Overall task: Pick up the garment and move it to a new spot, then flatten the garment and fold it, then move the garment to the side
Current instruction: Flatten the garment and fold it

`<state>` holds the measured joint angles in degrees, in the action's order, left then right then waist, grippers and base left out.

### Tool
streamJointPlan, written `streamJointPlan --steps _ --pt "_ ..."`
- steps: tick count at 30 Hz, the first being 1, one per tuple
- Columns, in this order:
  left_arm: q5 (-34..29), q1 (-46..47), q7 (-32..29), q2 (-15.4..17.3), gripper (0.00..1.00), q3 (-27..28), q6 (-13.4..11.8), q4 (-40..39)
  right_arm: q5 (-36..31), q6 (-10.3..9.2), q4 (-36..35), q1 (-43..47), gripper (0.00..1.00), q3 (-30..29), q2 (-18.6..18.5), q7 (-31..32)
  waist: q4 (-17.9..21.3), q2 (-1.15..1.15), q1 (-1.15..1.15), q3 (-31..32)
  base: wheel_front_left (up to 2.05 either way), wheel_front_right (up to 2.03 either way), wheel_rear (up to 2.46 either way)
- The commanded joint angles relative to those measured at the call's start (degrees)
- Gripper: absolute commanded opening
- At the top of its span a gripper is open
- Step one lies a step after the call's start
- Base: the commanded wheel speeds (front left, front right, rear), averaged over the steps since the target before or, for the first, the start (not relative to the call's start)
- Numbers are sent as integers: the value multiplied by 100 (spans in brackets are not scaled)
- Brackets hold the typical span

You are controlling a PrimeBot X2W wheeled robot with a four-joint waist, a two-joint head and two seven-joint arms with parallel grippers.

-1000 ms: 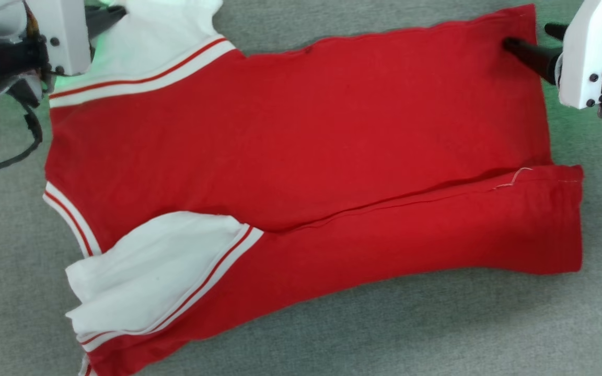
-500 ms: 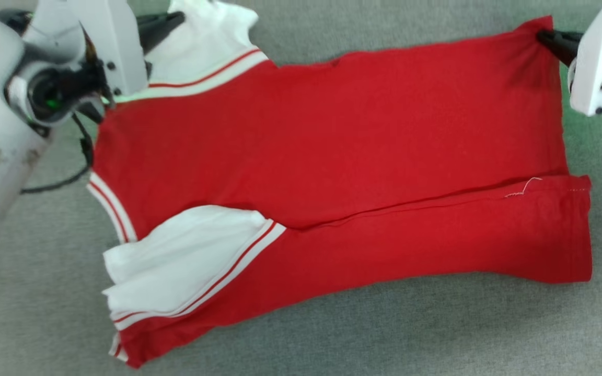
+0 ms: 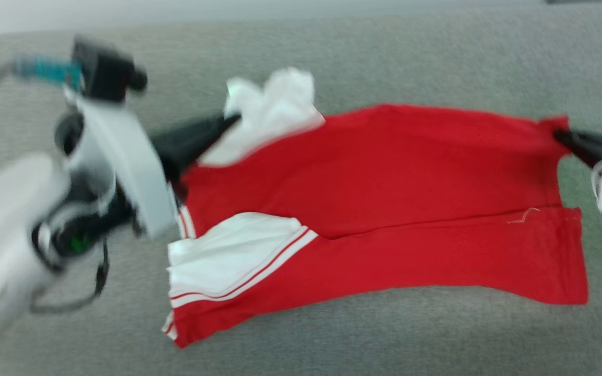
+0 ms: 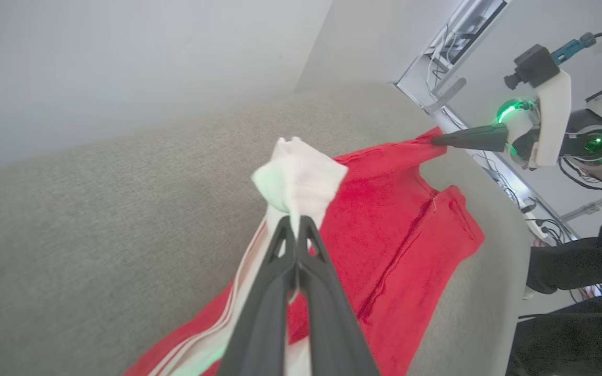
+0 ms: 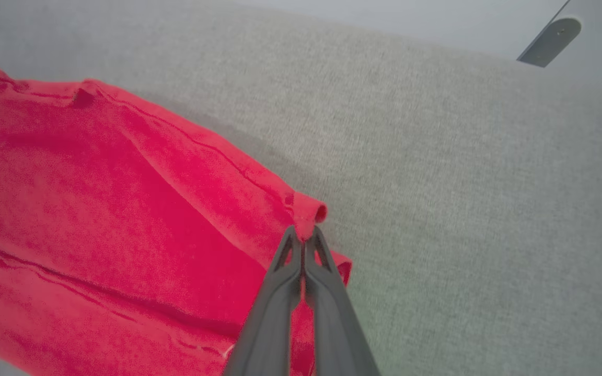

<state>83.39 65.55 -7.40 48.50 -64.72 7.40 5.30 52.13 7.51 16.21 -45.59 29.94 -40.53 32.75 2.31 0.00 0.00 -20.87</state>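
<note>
Red garment (image 3: pixel 384 193) lies on the grey surface (image 3: pixel 363 334), folded lengthwise (plain red side up), long axis running 9 to 3 o'clock in the head view. At its 10 o'clock corner the left gripper (image 4: pixel 296 222) is pinched tight on the far white sleeve (image 4: pixel 301 177), cloth bunched above the fingertips. At 2 o'clock the right gripper (image 5: pixel 303 235) is clamped on the red hem corner, fabric puckered. The near white sleeve (image 3: pixel 228 256) lies flat at 8 o'clock, striped trim showing

Our right jaws have closed on the shirt's (image 3: pixel 384 172) hem corner; we've lifted its far edge off the tabletop (image 3: pixel 384 62).
</note>
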Motion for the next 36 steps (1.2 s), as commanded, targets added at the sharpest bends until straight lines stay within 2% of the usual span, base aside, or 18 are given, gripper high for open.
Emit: streamJointPlan --steps 1,6,10,16,21,26,36 --pt "26 -230 154 160 0 -68 13 -248 57 -4 -164 282 0 -37 -133 -11 -340 0 0 323 0 0 0" --pt "-17 -871 864 659 0 -236 13 -1030 239 -4 -734 1056 0 -273 -478 71 -447 0 0 396 0 0 0" --pt "82 -1446 1510 938 0 -334 13 -1407 388 -4 -970 1646 0 -592 -537 109 -507 0 0 409 0 0 0" --pt "117 -2091 2082 1063 0 -430 13 -1610 441 -4 -1129 2381 0 -1293 -600 47 -629 0 0 382 0 0 0" --pt "96 -2475 2215 916 0 -401 13 -1510 304 -4 -1234 2817 0 -1773 -543 128 -684 0 0 332 0 0 0" --pt "-9 -2737 2250 567 0 -321 13 -1092 114 -4 -1142 2991 0 -2034 -320 241 -702 0 0 239 0 0 0" --pt "-374 -3158 2252 -88 0 75 13 -198 -273 -4 -793 3100 0 -2083 119 273 -721 0 0 84 0 0 0"
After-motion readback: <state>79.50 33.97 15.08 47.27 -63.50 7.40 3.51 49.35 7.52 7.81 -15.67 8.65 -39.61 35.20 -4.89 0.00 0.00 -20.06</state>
